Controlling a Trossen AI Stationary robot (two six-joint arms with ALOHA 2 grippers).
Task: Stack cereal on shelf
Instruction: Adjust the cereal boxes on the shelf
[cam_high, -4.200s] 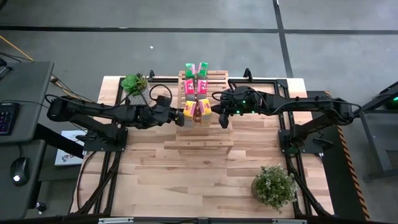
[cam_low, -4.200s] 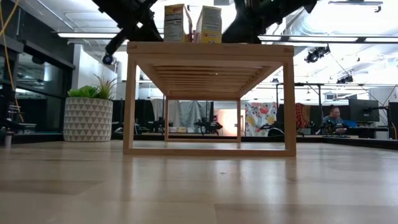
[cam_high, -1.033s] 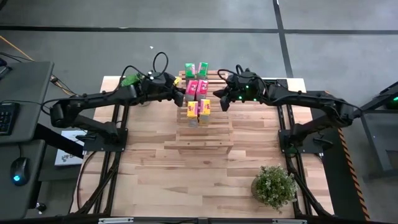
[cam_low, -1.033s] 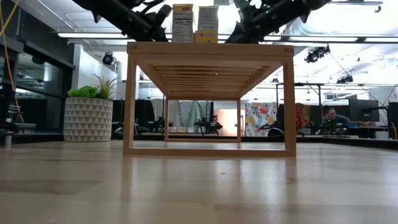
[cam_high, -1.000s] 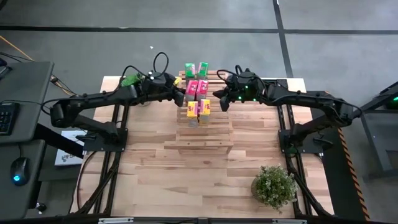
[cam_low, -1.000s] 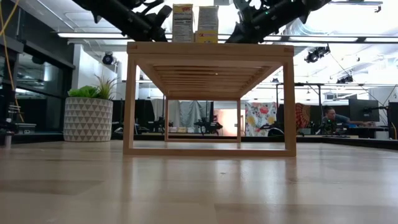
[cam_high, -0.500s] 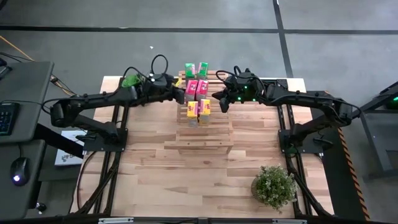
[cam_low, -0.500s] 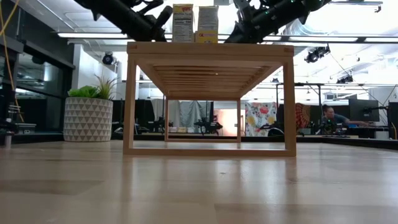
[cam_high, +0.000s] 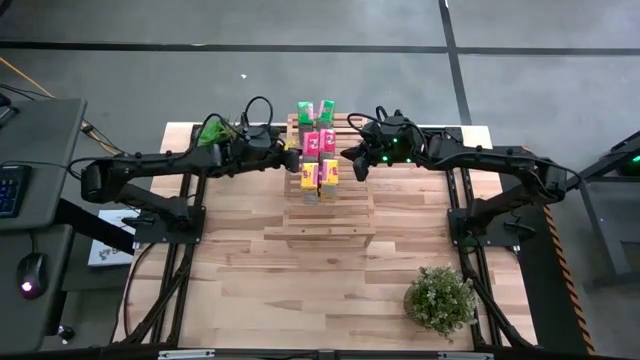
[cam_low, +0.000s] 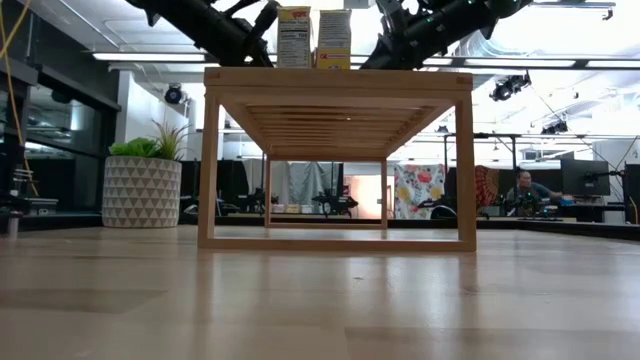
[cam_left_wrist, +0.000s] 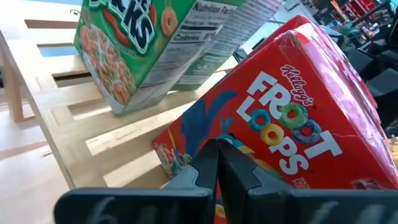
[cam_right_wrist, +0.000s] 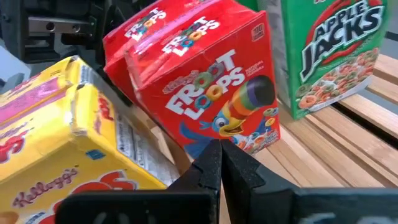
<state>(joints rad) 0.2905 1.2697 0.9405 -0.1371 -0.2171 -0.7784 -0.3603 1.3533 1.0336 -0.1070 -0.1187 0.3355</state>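
the boxes (cam_high: 317, 145) fill the middle of the shelf (cam_high: 330, 205), with a gripper close on each side. the lower steps and front table (cam_high: 300, 290) lie open.

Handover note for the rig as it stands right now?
Left tool: shut, empty, at the left side of the red boxes.
Right tool: shut, empty, at their right side.
Shelf: six cereal boxes upright in pairs, green boxes at the back, red in the middle, yellow boxes in front.
Done: all six on the shelf.
Left: probably only squaring the red pair, then pulling both arms back.
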